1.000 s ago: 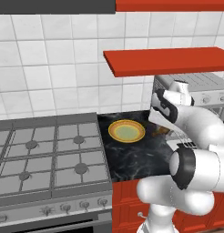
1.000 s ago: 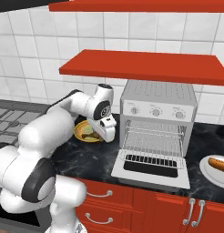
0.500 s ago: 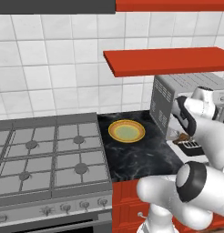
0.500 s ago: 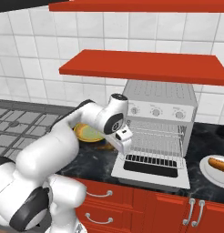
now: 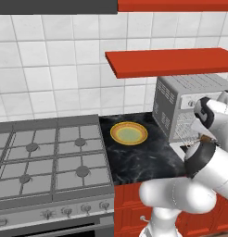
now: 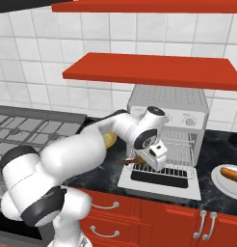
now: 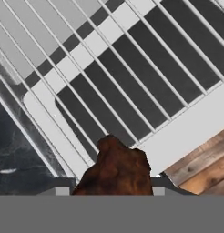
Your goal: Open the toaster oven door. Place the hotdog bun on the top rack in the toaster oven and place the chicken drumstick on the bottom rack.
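While the gas stove stands beside the black marble counter (image 5: 143, 157), to its left, the toaster oven (image 6: 168, 103) stands at the right under a red shelf (image 6: 154, 72). Its toaster oven door (image 6: 161, 181) lies folded down flat on the counter, so the cavity is open and the wire racks can be reached from the front. A silver wire shelf (image 6: 180, 144) shows inside it; which level that is cannot be told for certain. Left of the oven sits the yellow plate (image 5: 129, 133), now bare. On the far right a hotdog bun (image 6: 232, 173) waits on its own white plate (image 6: 217, 179), not yet loaded. Smallest is the chicken drumstick (image 7: 116, 173), clamped in the claw (image 6: 151, 157) just above the lowered door at the oven's mouth, seemingly so it can be slid in low toward the bottom rack.
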Robot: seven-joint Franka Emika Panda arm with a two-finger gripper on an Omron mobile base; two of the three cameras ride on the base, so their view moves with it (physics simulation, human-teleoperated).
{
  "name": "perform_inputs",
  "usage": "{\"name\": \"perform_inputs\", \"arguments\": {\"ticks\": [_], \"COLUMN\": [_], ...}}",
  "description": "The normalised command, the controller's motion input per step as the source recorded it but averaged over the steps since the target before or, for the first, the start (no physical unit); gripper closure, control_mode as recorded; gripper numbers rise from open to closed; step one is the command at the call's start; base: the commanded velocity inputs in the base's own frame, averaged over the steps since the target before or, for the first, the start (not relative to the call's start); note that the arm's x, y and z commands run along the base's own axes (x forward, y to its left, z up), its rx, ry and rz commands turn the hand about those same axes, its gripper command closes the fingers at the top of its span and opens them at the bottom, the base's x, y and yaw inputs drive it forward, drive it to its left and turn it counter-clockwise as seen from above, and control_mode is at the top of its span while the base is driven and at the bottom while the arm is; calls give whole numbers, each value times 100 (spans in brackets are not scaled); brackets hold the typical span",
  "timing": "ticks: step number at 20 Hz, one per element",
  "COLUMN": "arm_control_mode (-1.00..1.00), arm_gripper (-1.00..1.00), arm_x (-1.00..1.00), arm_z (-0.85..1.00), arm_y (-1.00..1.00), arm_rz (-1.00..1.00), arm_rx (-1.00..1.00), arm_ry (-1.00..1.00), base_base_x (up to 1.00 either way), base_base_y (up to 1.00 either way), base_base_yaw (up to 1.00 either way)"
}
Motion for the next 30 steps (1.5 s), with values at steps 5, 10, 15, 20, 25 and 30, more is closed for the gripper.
{"name": "perform_inputs", "arguments": {"ticks": [5, 10, 15, 20, 25, 30], "arm_control_mode": [-100, -100, -100, -100, -100, -100], "arm_gripper": [100, 100, 100, 100, 100, 100], "arm_x": [6, 31, 55, 36, 15, -4], "arm_z": [-22, -37, -18, -29, -11, -33], "arm_y": [-36, -10, -17, -24, -29, -23], "arm_rz": [-1, -6, -2, -1, 0, 0], "arm_rx": [1, 0, 0, 0, 0, 0], "arm_ry": [-4, -1, -1, 0, -1, 0], "base_base_x": [0, 0, 0, 0, 0, 0], "base_base_y": [0, 0, 0, 0, 0, 0], "base_base_yaw": [0, 0, 0, 0, 0, 0]}}
